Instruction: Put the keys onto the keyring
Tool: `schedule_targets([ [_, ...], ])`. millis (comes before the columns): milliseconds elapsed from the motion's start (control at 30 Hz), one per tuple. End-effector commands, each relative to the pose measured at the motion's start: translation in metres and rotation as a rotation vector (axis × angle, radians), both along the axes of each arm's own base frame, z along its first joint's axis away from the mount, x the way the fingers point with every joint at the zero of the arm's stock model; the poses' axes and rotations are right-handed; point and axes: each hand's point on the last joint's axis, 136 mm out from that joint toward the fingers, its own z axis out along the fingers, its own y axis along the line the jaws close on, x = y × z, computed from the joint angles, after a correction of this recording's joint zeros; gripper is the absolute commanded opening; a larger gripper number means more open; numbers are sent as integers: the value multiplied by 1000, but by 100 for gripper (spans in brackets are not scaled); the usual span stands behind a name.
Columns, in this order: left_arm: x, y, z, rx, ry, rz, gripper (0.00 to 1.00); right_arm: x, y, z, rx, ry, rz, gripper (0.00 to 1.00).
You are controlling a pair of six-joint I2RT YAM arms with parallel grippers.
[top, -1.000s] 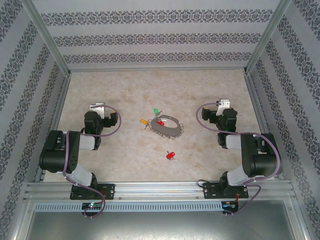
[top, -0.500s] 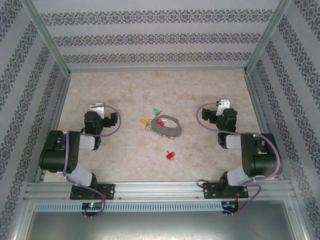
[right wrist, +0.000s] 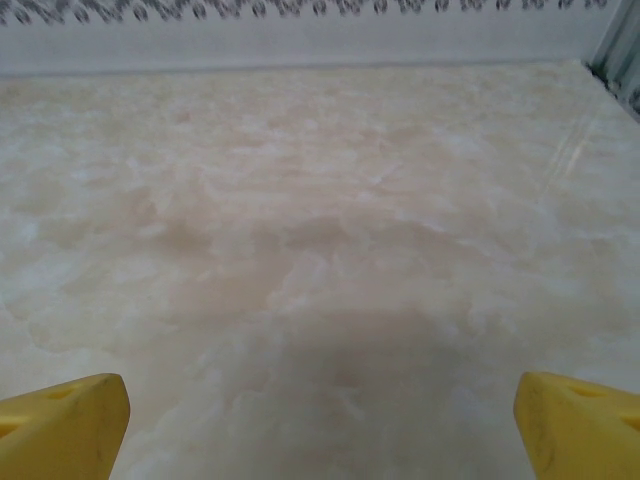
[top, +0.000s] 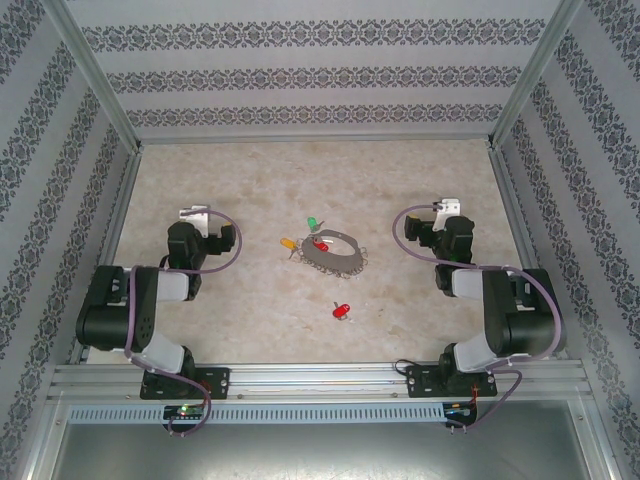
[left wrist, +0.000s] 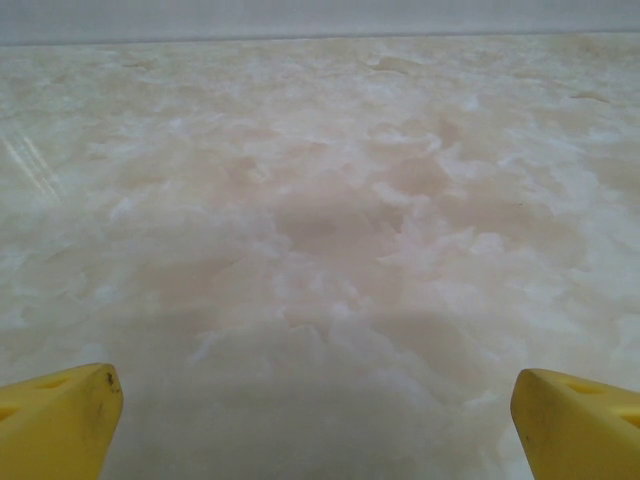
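Keys [top: 341,311] look tiny, light and slippery, best pinched by their plastic heads; keyring [top: 336,256] lies limp. Left tool [left wrist: 315,400] and right tool [right wrist: 320,405] both gape, empty.

We see a pale marbled tabletop [top: 250,180] enclosed by three walls [top: 310,75] papered in grey ornamental bands, with aluminium framing [top: 320,378] along the near edge. The light seems even and diffuse.

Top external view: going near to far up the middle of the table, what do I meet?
Lone red key → keyring → green key. The orange-yellow key and another red key lie level with the keyring, so unplaced.
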Motion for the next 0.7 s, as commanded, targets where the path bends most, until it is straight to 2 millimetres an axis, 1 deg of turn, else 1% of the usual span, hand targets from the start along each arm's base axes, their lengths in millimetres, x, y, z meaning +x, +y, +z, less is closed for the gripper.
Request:
schedule_targets([
  [0,-4,-2,27,-6,-14,-24,100,8,2,22,-49,29,-9,98],
  [33,-8,-4,29,-13,-3,-31,100,8,4,28,-59,39,-7,98],
  [100,-16,-7,40,-30,-3,-40,100,5,10,37,-91,57,-3,98],
  [200,-27,-9,61,-39,-14,-31,100,-2,25,60,-114,0,16,98],
  [300,-34,-13,81,-64,-15,-40,100,-9,34,78,-73,-21,-4,98],
  [367,-37,-13,92,-113,5,-18,100,-12,35,84,-34,10,-35,98],
  [467,-39,-20,107,-199,33,-21,100,-16,40,89,3,85,-63,98],
  [533,-40,-24,115,-260,53,-19,100,-19,45,95,21,102,-58,98],
  [600,-41,-31,124,-308,65,-33,100,-21,51,102,36,98,-57,98],
  [667,-44,-38,132,-337,74,-50,100,-24,53,103,65,123,-78,98],
])
